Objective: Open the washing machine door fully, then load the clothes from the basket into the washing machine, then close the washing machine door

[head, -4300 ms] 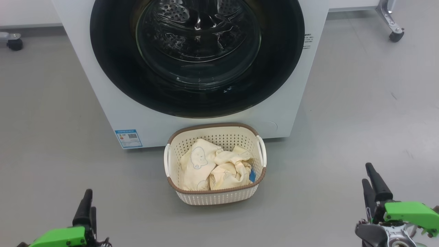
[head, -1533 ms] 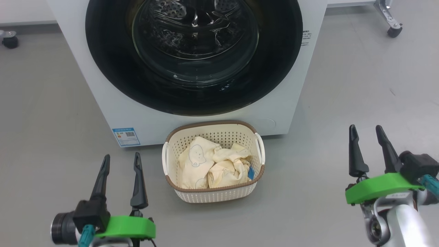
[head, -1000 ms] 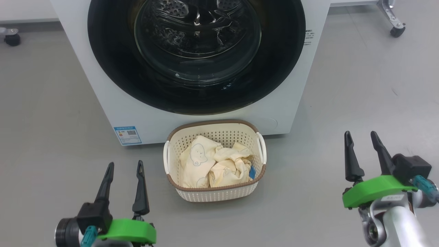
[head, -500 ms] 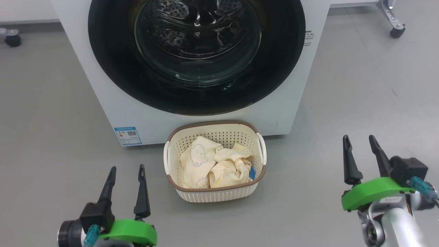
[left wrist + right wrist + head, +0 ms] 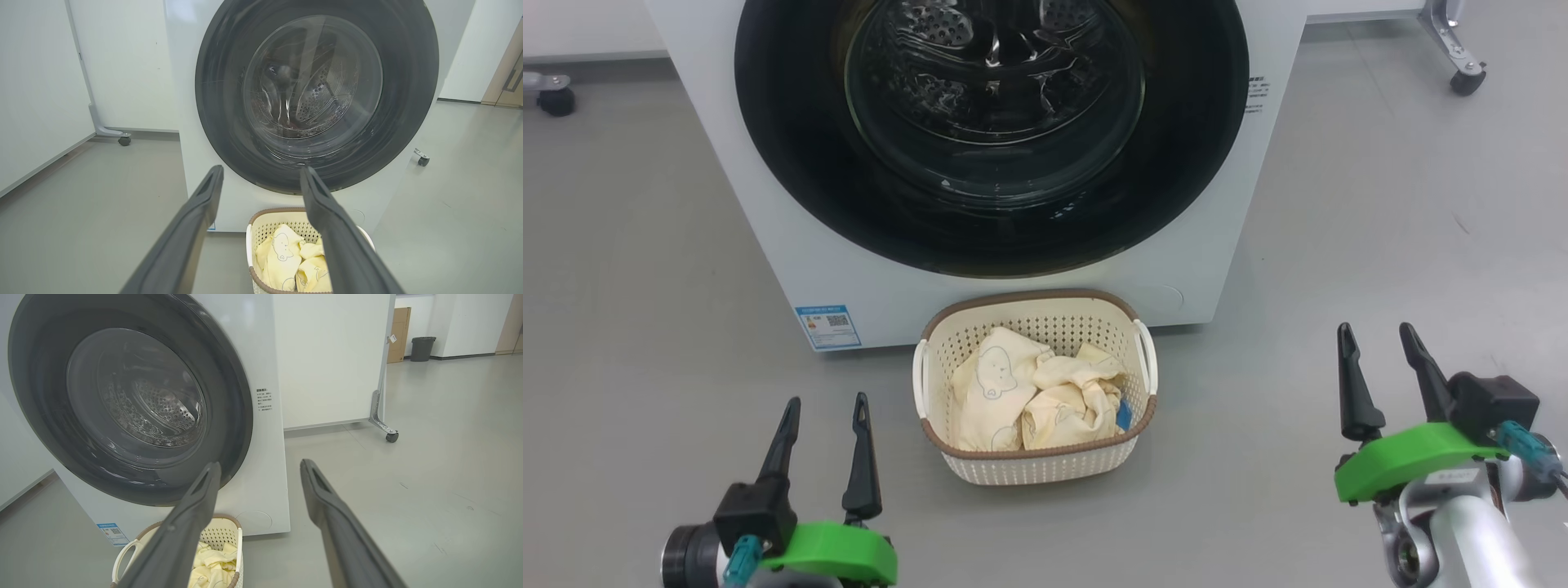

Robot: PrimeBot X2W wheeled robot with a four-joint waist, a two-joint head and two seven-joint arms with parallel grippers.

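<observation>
Currently step one pends: washing machine door (image 5: 992,131) shut at 12 o'clock, clothes (image 5: 1029,392) in basket (image 5: 1029,296) at centre. Left hand (image 5: 826,400), 7 o'clock, and right hand (image 5: 1374,327), 4 o'clock, stand wide, empty; next likely needs a door-edge grip.

The right pincer (image 5: 260,464) rises from the bottom edge, its two dark fingers spread wide with nothing between them. At upper left, the washing machine (image 5: 263,465) has its round black-rimmed door (image 5: 36,428) shut flat. At lower left, the basket (image 5: 222,535) stands on the grey floor (image 5: 429,477) just before the machine, with yellow clothes (image 5: 212,563) inside. A wheeled white panel (image 5: 327,355) stands behind.
</observation>
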